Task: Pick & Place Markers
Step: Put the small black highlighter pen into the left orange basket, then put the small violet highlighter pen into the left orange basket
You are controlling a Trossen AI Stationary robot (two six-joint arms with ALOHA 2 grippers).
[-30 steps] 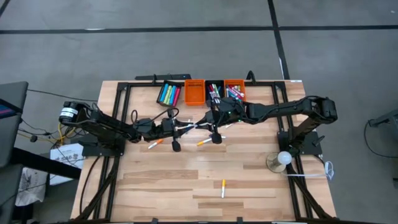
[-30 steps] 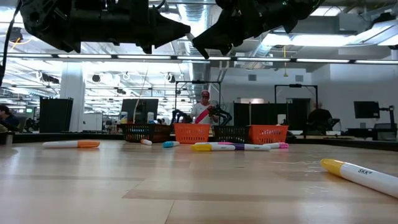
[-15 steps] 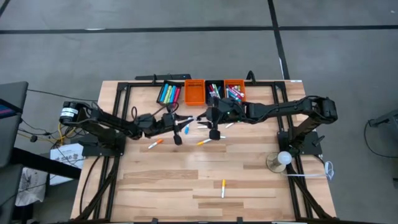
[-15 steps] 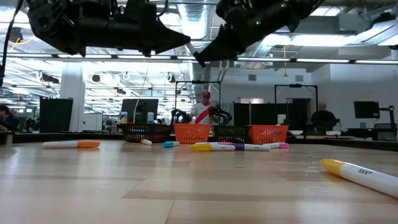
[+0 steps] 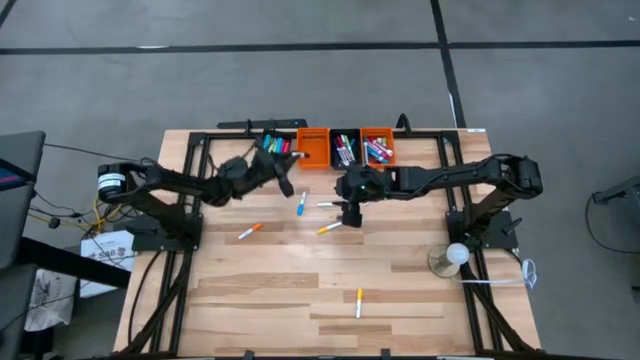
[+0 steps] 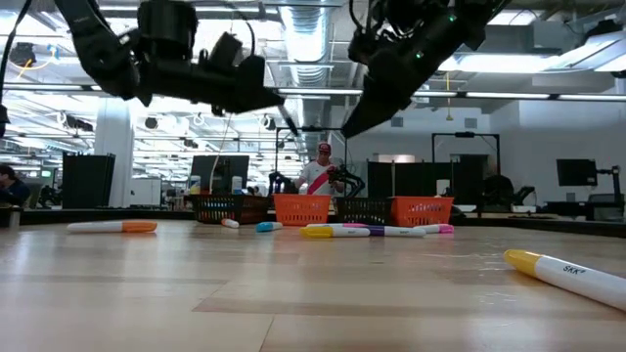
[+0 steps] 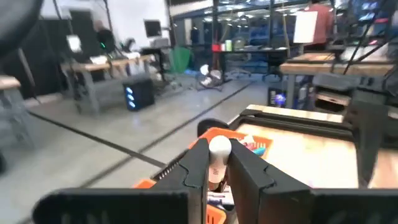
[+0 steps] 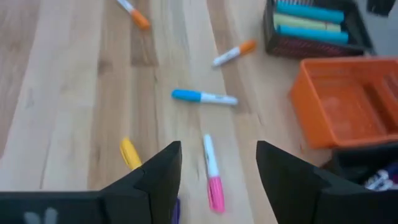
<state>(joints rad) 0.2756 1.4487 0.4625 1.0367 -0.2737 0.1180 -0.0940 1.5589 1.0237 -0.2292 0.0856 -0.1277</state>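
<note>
My left gripper (image 5: 284, 168) is high over the far left of the table, beside the bins, and is shut on a marker (image 7: 217, 155) whose white round end shows between its fingers. My right gripper (image 8: 217, 171) hangs open above the table's middle (image 5: 343, 197), tipped downward. Ahead of it a pink-tipped marker (image 8: 211, 169), a blue marker (image 8: 203, 96) and a yellow one (image 8: 129, 152) lie flat on the wood. More markers lie loose: two orange ones (image 5: 249, 230) (image 5: 359, 302) and a yellow one (image 5: 328, 228). My left gripper pinches the marker between its two fingers, near its white end (image 7: 219, 147), which sticks out past the fingertips (image 7: 198, 163). The fingers reach out roughly level, toward the far edge. The marker is lifted clear of the table; the rest of its body is hidden by the fingers.
Along the far edge stand a black bin (image 5: 270, 150) with coloured markers, an orange bin (image 5: 313, 148), a second black bin (image 5: 345, 148) and a second orange bin (image 5: 377, 146). A lamp (image 5: 452, 255) stands at the right. The near half of the table holds one marker only.
My left gripper has swung from the table's middle toward the far edge and the bins, carrying its marker level. My right gripper has stayed over the middle and tipped its fingers downward.
</note>
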